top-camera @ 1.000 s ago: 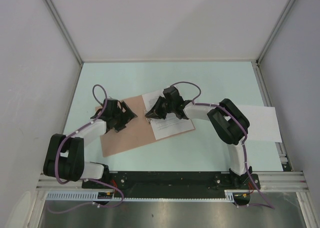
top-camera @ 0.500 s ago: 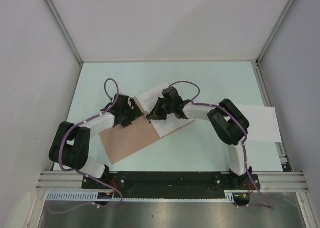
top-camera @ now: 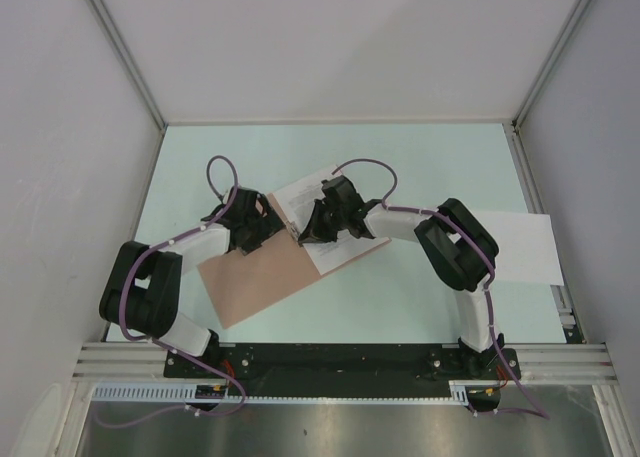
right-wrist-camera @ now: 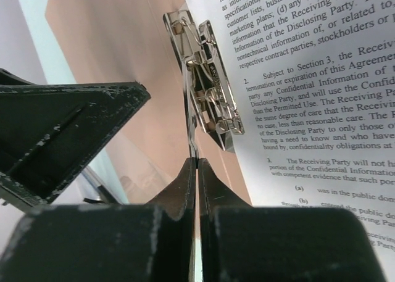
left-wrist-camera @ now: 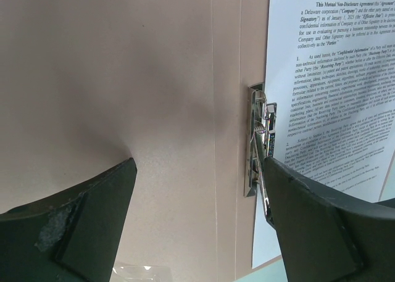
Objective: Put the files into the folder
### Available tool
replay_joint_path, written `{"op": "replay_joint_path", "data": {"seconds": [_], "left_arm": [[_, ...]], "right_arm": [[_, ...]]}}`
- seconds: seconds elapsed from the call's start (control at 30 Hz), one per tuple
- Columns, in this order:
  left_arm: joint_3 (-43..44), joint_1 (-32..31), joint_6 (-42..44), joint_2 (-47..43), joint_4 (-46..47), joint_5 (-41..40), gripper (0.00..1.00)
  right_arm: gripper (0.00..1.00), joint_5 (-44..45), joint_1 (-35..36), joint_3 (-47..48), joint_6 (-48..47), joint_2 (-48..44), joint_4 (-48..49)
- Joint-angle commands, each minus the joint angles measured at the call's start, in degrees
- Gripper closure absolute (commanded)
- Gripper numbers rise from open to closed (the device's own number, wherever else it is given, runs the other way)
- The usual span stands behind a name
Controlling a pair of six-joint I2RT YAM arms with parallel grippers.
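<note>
Folder (top-camera: 255, 282): salmon card, lying open and skewed, left of centre on the table (top-camera: 420, 162). The printed sheet (top-camera: 345, 255) lies on its right half and the plain sheet (top-camera: 525, 247) is at the right table edge, well apart. Green table shows all round the folder, widest on the right side.

- Left gripper (top-camera: 266, 231): jaws wide, holding nothing, over the spine.
- Right gripper (right-wrist-camera: 196, 171): pinched tight on the lever of the metal clip (right-wrist-camera: 207, 91).

Only the wrist views show readable text. Only the top view shows the plain sheet.

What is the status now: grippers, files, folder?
left gripper open over folder; right gripper shut on metal clip; printed sheet in folder; plain sheet outside, far right.
</note>
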Motion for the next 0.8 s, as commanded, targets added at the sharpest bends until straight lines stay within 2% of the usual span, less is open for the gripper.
{"op": "replay_joint_path", "data": {"seconds": [0.0, 0.4, 0.77], "left_arm": [[-1.65, 0.87, 0.52, 1.2, -3.6, -3.74, 0.08], [-3.94, 0.87, 0.78, 0.49, -2.19, -3.91, 0.08], [-4.82, 0.87, 0.96, -0.21, -1.75, -3.56, 0.08]], "right_arm": [[1.0, 9.88, -0.88, -1.14, -6.9, 3.11, -9.11], [1.0, 17.62, -0.27, -1.31, -10.5, 6.19, -9.99], [1.0, 21.4, 1.14, -1.23, -9.37, 10.23, -9.55]]}}
